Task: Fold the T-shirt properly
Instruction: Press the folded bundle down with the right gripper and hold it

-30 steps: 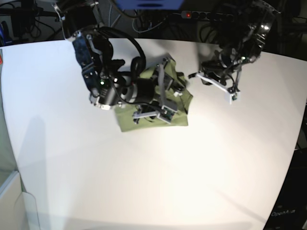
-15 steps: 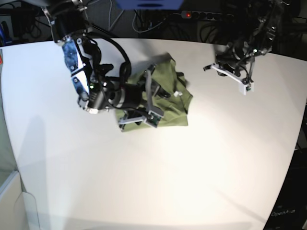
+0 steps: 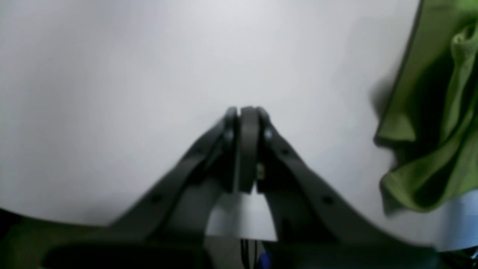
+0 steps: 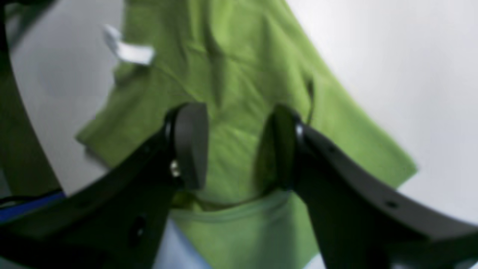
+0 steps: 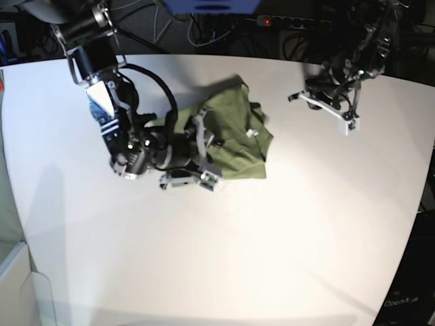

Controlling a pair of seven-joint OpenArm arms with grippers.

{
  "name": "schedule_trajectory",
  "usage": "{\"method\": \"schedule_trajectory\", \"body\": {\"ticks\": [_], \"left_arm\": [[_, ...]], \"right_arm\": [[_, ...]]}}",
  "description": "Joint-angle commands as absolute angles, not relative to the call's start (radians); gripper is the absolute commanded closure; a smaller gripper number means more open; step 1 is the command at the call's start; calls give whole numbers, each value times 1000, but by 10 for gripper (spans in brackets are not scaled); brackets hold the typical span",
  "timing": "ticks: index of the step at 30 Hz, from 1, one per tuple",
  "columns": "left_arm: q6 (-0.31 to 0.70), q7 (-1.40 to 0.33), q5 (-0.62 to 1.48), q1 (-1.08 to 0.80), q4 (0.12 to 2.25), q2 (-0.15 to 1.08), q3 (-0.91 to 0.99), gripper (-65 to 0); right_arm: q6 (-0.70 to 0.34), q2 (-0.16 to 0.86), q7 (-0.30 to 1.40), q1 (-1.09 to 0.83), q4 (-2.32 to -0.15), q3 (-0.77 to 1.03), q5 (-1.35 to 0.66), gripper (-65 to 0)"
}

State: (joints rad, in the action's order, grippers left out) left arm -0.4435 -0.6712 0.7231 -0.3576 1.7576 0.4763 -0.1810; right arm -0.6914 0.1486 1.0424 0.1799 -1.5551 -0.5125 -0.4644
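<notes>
- Two arms show in my base view, with the T-shirt lying bunched on the white table, toward the far middle.
- My right gripper sits at the shirt's near-left edge; through its wrist camera I see the jaws parted partway, green cloth visible in the gap, nothing pinched that I can make out.
- One small white label sticks out near the shirt's far edge in that blurred view.
- My left gripper hangs over bare table, well apart from the shirt, its fingertips pressed together on nothing.
- Crumpled folds of the shirt fill the right edge of the left wrist view.
</notes>
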Motion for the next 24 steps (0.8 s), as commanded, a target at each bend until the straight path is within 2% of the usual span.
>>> {"method": "schedule_trajectory", "body": {"ticks": [1, 13, 24], "left_arm": [[-456, -697, 720, -366, 1756, 481, -183, -22], [-455, -697, 722, -360, 1756, 464, -182, -22], [-453, -697, 720, -358, 1741, 460, -183, -22]], "right_arm": [[-698, 142, 1021, 208, -1552, -513, -486, -289], [-698, 128, 1063, 275, -1515, -515, -433, -290], [-698, 54, 1061, 321, -1523, -544, -429, -290]]}}
